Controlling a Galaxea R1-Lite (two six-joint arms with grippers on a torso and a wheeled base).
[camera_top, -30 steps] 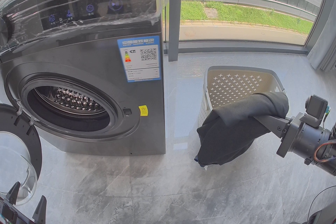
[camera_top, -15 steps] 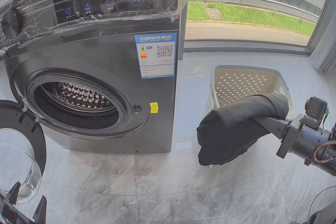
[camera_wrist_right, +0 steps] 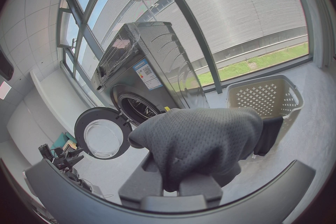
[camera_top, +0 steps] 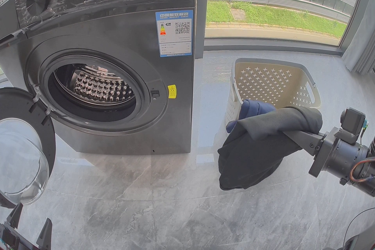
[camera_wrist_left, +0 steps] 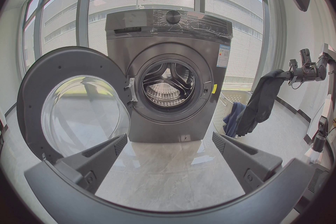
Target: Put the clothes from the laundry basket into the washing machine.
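Right gripper [camera_top: 291,133]: I'm pinching the dark garment [camera_top: 250,149] mid-fold.
Feel: looks soft, light, droopy.
Left gripper [camera_wrist_left: 168,136]: wide.
Drum [camera_top: 95,86]: ten o'clock.

head view looks down on washer [camera_top: 172,114] and basket [camera_top: 269,83] from near; left wrist view faces the washer low; right wrist view shares both.

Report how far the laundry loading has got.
Done: the washer door is open; the drum looks empty. In hand: the right gripper holds a dark garment hanging beside the laundry basket. Left: loading it, plus a blue garment at the basket's rim.
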